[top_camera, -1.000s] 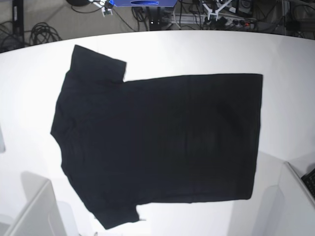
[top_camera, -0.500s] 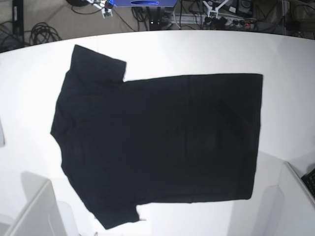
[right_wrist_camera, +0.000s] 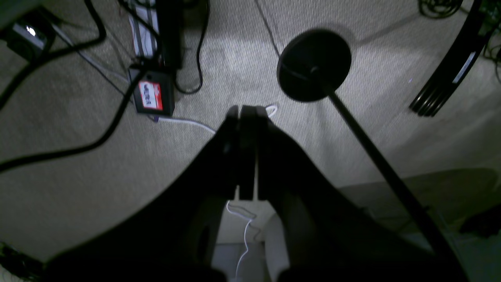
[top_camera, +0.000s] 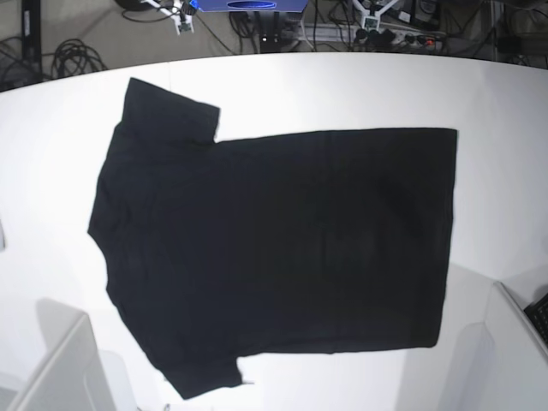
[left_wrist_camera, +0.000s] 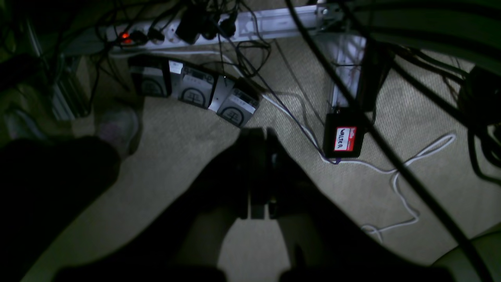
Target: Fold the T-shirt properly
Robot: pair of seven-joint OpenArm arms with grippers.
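Little can be read here. A small black box (left_wrist_camera: 343, 135) on the carpet carries a red-and-white label with dark handwriting — roughly "WALTER", though the letters are too scrawled to be sure. The same box (right_wrist_camera: 152, 97) shows in the right wrist view, its label blurred. Three grey power units (left_wrist_camera: 194, 93) bear round emblems — no legible text.

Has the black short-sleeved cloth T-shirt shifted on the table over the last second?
No. The black short-sleeved cloth T-shirt lies flat with its edges in the same places against the white table edge.

Bright base view, dim wrist views
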